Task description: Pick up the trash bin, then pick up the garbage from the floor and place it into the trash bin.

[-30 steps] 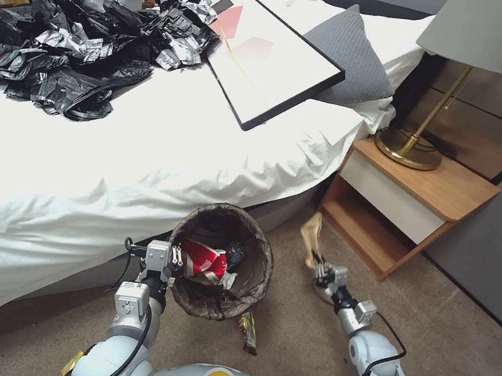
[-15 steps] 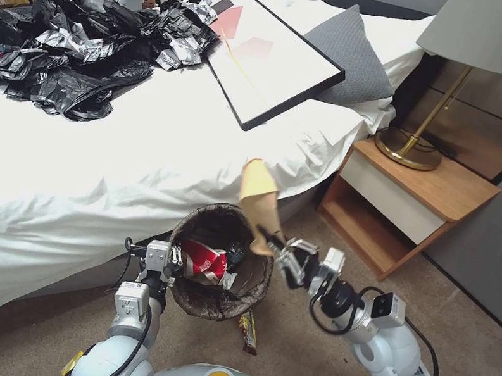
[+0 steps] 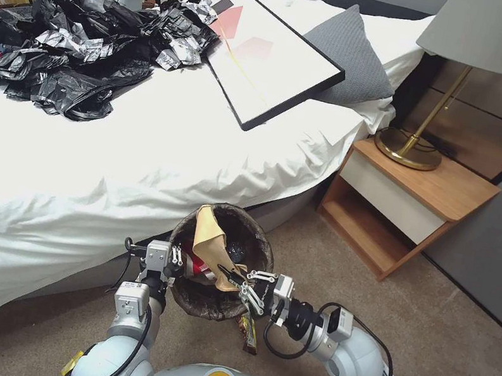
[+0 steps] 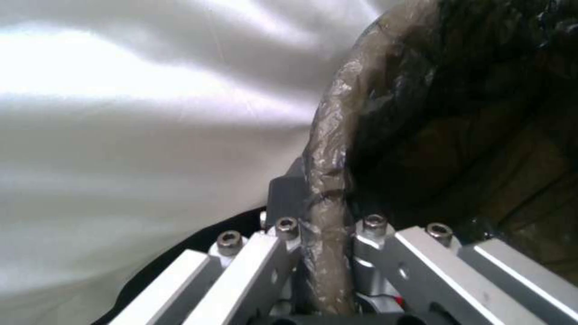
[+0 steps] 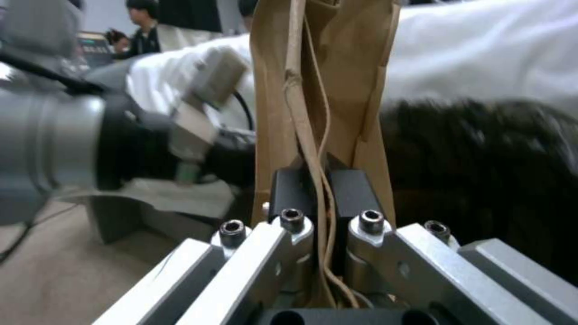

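The trash bin (image 3: 255, 259), lined with a dark brown bag, hangs beside the bed with my left gripper (image 3: 173, 258) shut on its left rim. In the left wrist view the fingers (image 4: 283, 234) clamp the liner-wrapped rim (image 4: 328, 149). My right gripper (image 3: 237, 280) is shut on a brown paper bag (image 3: 209, 239) that stands tilted over the bin's mouth, its lower end inside. The right wrist view shows the black pads (image 5: 290, 192) pinching the brown paper bag (image 5: 328, 67) and its string. A red-and-white packet (image 3: 192, 265) lies in the bin. One yellow snack wrapper (image 3: 249, 334) lies on the carpet under the bin.
The white bed (image 3: 105, 176) is just left of and behind the bin, carrying black and silver sheeting (image 3: 75, 49), a framed picture (image 3: 266, 56) and a grey pillow (image 3: 351, 51). A wooden nightstand (image 3: 409, 201) with a brass lamp (image 3: 408, 147) stands to the right. Open carpet (image 3: 459, 364) lies on the right.
My right gripper carried the brown paper bag from low near the nightstand up and leftward, then down into the bin's mouth. The left gripper and bin stayed still.
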